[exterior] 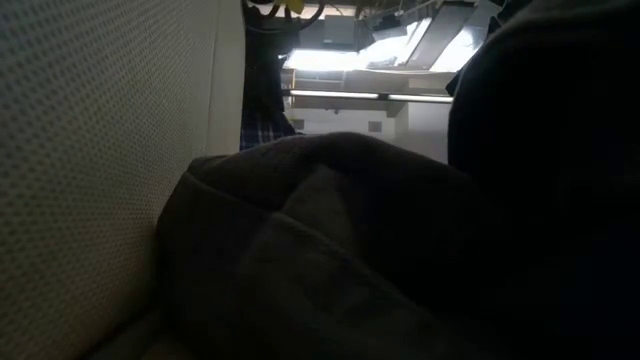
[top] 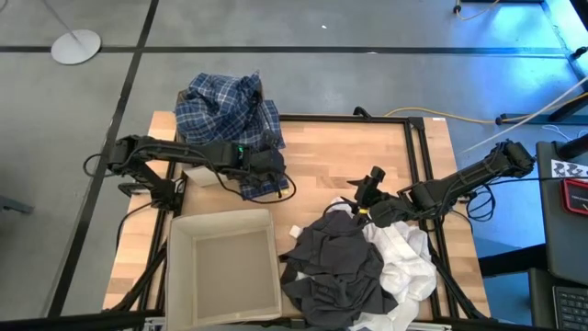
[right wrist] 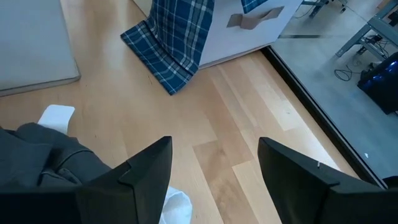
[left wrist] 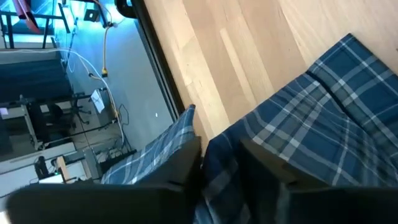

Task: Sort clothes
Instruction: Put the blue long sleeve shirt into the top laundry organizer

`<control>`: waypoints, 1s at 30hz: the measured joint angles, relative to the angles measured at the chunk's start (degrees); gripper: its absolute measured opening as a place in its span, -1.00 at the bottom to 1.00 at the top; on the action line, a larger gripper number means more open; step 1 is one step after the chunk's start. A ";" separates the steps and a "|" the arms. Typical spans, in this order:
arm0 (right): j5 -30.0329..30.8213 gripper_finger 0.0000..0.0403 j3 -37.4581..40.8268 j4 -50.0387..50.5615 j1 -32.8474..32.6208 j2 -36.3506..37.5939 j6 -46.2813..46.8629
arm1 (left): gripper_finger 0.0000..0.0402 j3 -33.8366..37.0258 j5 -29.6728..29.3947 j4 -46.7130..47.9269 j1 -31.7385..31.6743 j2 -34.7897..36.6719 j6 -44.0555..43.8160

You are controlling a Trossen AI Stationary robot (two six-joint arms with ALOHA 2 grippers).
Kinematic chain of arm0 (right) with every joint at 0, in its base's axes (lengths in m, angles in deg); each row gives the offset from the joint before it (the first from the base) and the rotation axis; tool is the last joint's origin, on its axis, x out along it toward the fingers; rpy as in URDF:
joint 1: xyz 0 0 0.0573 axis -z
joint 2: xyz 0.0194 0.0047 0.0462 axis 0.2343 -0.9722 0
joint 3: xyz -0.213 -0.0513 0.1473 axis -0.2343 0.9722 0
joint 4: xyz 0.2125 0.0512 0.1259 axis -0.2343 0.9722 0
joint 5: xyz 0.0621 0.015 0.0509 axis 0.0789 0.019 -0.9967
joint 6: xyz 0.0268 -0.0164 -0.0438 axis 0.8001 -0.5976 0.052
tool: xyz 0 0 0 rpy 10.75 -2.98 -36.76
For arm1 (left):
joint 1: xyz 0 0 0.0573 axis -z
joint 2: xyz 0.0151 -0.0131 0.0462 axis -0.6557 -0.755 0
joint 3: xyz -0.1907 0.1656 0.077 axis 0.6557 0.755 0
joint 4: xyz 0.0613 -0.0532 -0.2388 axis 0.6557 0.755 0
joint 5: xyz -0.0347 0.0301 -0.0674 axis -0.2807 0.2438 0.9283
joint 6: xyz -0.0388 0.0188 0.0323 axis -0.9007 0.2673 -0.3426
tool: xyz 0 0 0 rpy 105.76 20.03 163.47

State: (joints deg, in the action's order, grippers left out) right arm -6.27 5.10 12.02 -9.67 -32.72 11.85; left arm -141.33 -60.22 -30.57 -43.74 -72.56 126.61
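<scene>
We find the left hand [top: 272, 171] clamped on the plaid shirt [top: 225, 108], which drapes over the far box. The right hand [top: 370, 187], fingers apart, hovers over the tabletop [top: 340, 152] beside the grey garment [top: 335, 267].

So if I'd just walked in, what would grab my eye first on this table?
Probably the blue plaid shirt heaped over a box at the table's far left corner, with the left gripper clamped on its hanging edge. Next, the dark grey and white clothes pile at the near right, where the right gripper hovers open beside an empty beige box.
</scene>
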 joint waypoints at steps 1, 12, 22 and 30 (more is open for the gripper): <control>0.00 0.19 0.00 0.00 0.00 0.00 0.00 | -0.62 -0.02 0.00 0.48 -0.09 0.02 -0.17; 0.00 0.20 0.00 -0.05 0.00 0.00 0.00 | -0.97 -1.09 0.00 0.86 2.52 0.45 -0.87; 0.00 0.19 0.00 0.08 0.00 0.00 0.00 | -0.99 -5.58 -0.38 -2.01 4.27 9.63 -6.38; 0.00 0.20 0.00 -0.14 -0.01 0.00 0.00 | -0.99 -5.99 -17.34 -2.24 3.43 22.36 -7.23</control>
State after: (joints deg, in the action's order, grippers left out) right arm -6.27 5.10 11.88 -9.68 -32.72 11.85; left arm -147.32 -77.56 -32.81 -40.31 -50.20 119.39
